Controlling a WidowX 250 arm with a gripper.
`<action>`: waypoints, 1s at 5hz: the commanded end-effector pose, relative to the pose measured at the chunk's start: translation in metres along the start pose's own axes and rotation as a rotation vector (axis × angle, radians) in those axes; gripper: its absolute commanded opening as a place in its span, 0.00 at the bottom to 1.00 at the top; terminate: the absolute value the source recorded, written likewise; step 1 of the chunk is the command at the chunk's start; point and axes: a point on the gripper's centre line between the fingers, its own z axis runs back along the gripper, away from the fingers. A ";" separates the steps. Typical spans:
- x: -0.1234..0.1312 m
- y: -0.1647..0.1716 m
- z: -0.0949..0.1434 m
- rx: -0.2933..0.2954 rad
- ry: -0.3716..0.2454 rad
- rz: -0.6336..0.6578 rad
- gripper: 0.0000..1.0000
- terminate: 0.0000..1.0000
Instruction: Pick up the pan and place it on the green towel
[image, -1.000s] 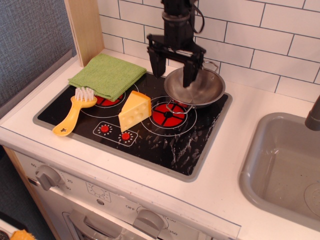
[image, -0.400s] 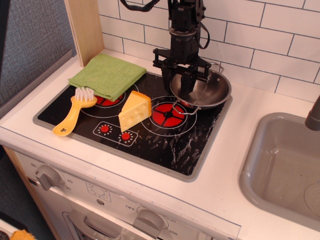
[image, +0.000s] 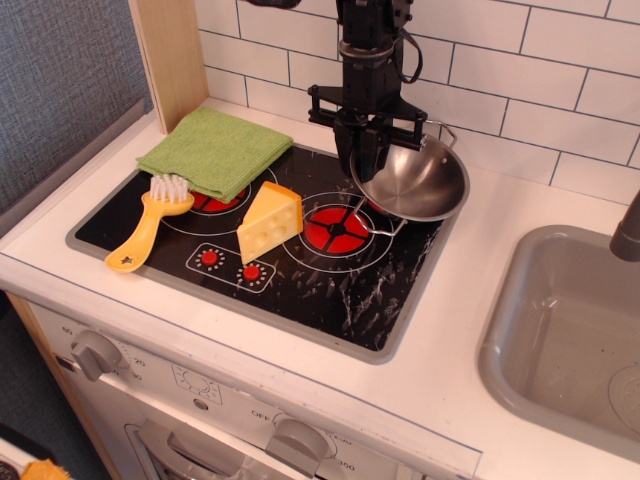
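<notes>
The pan (image: 422, 182), a small shiny steel bowl with thin wire loop handles, hangs tilted over the back right of the black stovetop (image: 300, 280). Its left rim is raised and its lower handle is near the red burner. My gripper (image: 366, 166) comes down from above, shut on the pan's left rim. The green towel (image: 215, 150) lies flat at the stove's back left corner, well to the left of the gripper, with nothing on it.
A yellow cheese wedge (image: 270, 222) stands on the stove between towel and pan. A yellow brush (image: 150, 222) lies at the towel's front edge. A grey sink basin (image: 570, 320) is at the right. A wooden post (image: 170, 60) and tiled wall stand behind.
The fingers, open over the pan's left rim a second ago, have closed on it. The pan has tipped and lifted slightly, shifting a little to the right.
</notes>
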 end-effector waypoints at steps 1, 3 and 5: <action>0.005 -0.010 0.064 -0.001 -0.137 -0.035 0.00 0.00; -0.038 0.057 0.098 0.073 -0.159 0.115 0.00 0.00; -0.059 0.119 0.083 0.095 -0.116 0.234 0.00 0.00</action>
